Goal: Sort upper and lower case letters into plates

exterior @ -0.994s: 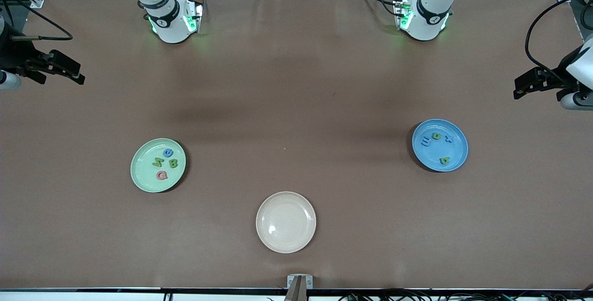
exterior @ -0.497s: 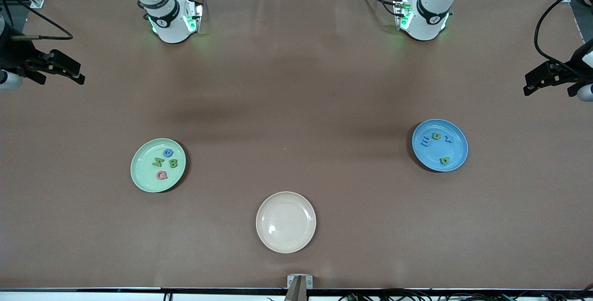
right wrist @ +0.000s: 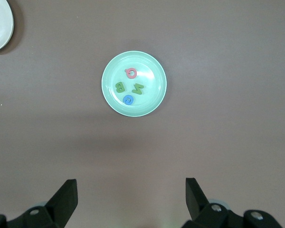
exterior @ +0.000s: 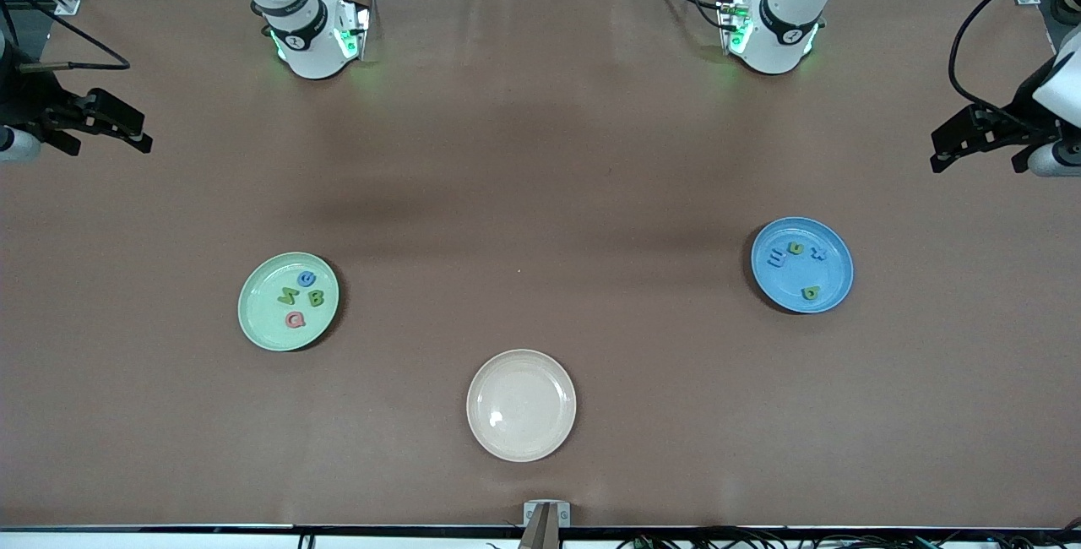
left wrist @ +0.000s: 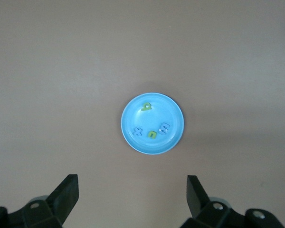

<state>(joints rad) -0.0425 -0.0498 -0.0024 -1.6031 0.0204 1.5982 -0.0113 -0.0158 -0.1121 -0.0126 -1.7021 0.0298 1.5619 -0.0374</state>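
**Letters all in plates, arms pulled away**

Letters sorted, by the look of it. Four in the mint green plate point(exterior: 288, 301), toward the right arm's end of the table: a blue G point(exterior: 306, 279), a green N or Z, a green B point(exterior: 316, 298) and a pink Q point(exterior: 294, 319). Four more in the sky blue plate point(exterior: 802, 265), toward the left arm's end: a blue m point(exterior: 774, 258), a green n point(exterior: 795, 248), a blue x point(exterior: 817, 252) and a green one point(exterior: 810, 292), maybe a b or a q. Nothing in the cream plate point(exterior: 521, 404), nearest the front camera, between the other two. No loose letters seen on the brown table point(exterior: 540, 177).

Right gripper point(exterior: 127, 133) high over its end of the table, fingers wide apart, holding nothing, waiting. Left gripper point(exterior: 950, 148) high over its own end, fingers wide apart too, empty.

Probably nothing left to do.
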